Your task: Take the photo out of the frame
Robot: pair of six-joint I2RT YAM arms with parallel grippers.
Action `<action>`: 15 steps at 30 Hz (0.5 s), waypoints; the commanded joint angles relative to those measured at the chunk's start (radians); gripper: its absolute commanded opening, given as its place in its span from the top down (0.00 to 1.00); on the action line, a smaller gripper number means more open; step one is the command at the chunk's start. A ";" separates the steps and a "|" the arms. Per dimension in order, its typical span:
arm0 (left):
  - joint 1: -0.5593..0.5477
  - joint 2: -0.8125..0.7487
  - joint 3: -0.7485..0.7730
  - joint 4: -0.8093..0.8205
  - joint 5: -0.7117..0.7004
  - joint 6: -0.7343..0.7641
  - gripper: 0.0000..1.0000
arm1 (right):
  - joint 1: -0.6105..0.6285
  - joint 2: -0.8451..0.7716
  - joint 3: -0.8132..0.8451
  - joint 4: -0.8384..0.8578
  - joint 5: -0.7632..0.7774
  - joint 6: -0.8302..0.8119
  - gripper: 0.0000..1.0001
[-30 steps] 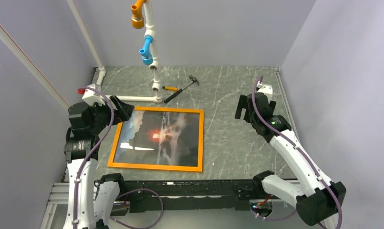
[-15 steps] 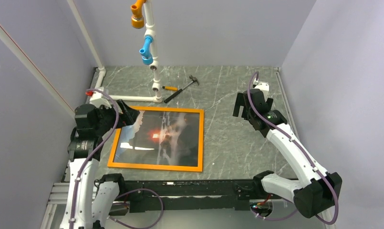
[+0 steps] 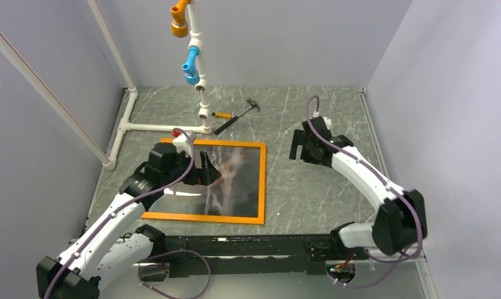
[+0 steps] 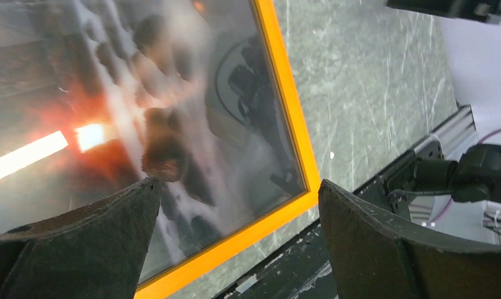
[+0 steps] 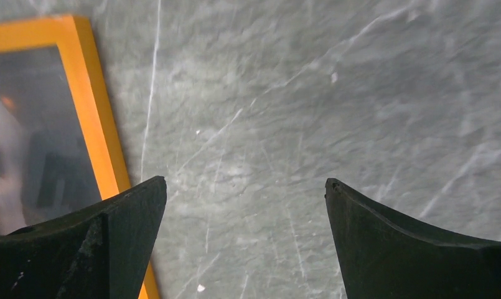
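1. Near edge. The thin bright orange rectangular frame lies flat on the grey marbled tabletop. Its near rail is close to the black mounting rail at the table's front. Risk: nothing pins the frame, so a drag toward the bases could slide it onto or over that rail.

2. Left gripper. The jaws are spread wide and empty, hovering over the large dark glossy photo with the orange-red glow. The photo sits face up inside the frame. Risk: the face is flat and reflective and offers no lip, so fingers closing from above would likely slip or scuff it. I cannot tell whether a clear cover lies over the print.

3. Right gripper. The jaws are spread wide, holding nothing, above bare tabletop just beside the frame's right rail. Risk: a straight descent could put the frame-side finger on the orange rail and shift or tip it.

4. Both arms. Risk: if one arm lifts while the other does not brace, photo and frame may rise together, and the photo would stay seated.

5. Far side. A small hammer with a metal shaft and black grip, a separate orange-handled tool and a white pipe structure sit near the far rail. Risk: pushing the frame away could jam it against them.
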 commanded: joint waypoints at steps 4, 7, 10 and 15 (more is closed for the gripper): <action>-0.161 0.046 0.011 0.077 -0.128 -0.047 0.01 | 0.031 0.167 0.070 -0.015 -0.337 -0.022 0.00; -0.190 0.038 0.007 0.063 -0.152 -0.040 0.01 | 0.097 0.149 0.002 0.108 -0.418 0.002 0.00; -0.203 0.027 -0.009 0.044 -0.165 -0.051 0.01 | 0.163 0.147 -0.045 0.210 -0.453 0.081 0.01; -0.220 -0.014 -0.057 0.040 -0.178 -0.071 0.01 | 0.314 0.167 -0.099 0.319 -0.341 0.186 0.12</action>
